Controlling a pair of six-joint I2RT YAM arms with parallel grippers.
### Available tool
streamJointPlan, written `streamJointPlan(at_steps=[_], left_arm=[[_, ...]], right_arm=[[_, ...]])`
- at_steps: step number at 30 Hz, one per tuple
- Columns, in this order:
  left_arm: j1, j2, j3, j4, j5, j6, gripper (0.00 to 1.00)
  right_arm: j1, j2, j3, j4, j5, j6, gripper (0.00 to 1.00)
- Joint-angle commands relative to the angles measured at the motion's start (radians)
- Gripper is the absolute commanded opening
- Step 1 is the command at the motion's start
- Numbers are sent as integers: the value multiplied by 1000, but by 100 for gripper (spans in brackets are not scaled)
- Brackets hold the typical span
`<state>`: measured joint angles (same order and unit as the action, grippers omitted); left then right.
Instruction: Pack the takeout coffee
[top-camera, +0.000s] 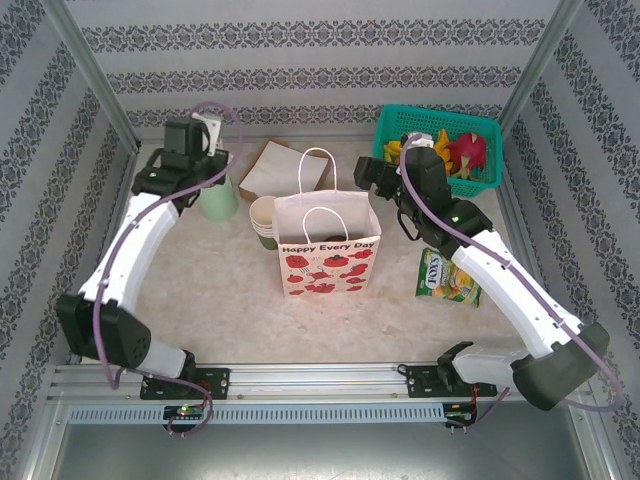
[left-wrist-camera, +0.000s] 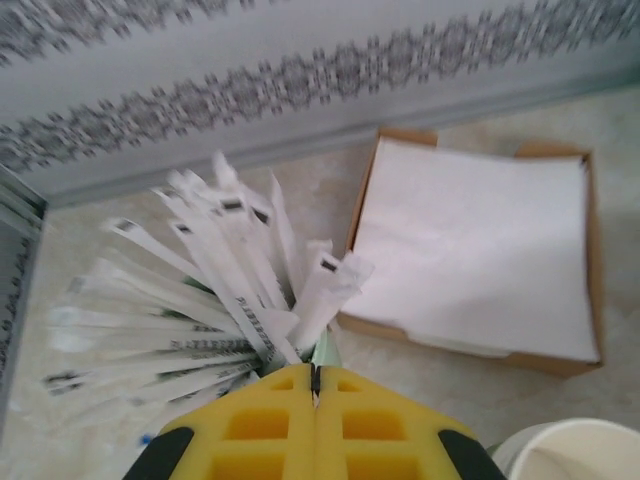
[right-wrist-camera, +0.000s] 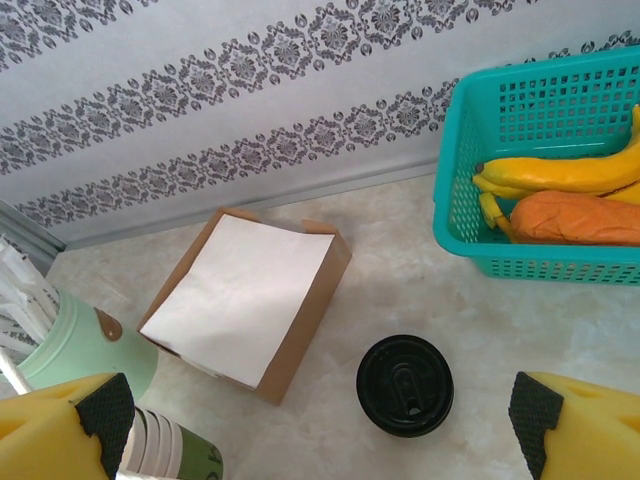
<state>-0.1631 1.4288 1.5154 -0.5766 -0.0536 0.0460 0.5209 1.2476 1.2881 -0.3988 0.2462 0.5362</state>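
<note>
Right fingers (right-wrist-camera: 70, 430) spread wide above the black-lidded coffee cup (right-wrist-camera: 405, 385), standing just right of the cardboard napkin box (right-wrist-camera: 250, 300). Left fingers (left-wrist-camera: 265, 425) pressed together over the wrapped-stick cup (left-wrist-camera: 200, 290), left of that box.

White shells cover the left arm (top-camera: 130, 250) and right arm (top-camera: 500, 275), with black joints and bases. A lilac cable (top-camera: 96, 330) trails along each. The fingers (left-wrist-camera: 260, 430) are yellow blocks with square recesses — black pads (right-wrist-camera: 105, 410) at the tips.

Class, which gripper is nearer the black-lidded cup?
Right. The right gripper hovers open over the lidded cup; the left gripper is shut at the stick cup, well to its left.
</note>
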Motion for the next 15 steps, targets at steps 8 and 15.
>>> streamJointPlan(at_steps=[8, 15], left_arm=[[7, -319, 227, -225, 175, -167, 0], [7, -353, 350, -229, 530, -281, 0]], right_arm=[[-4, 79, 67, 56, 3, 7, 98], [-4, 124, 102, 53, -28, 5, 98]])
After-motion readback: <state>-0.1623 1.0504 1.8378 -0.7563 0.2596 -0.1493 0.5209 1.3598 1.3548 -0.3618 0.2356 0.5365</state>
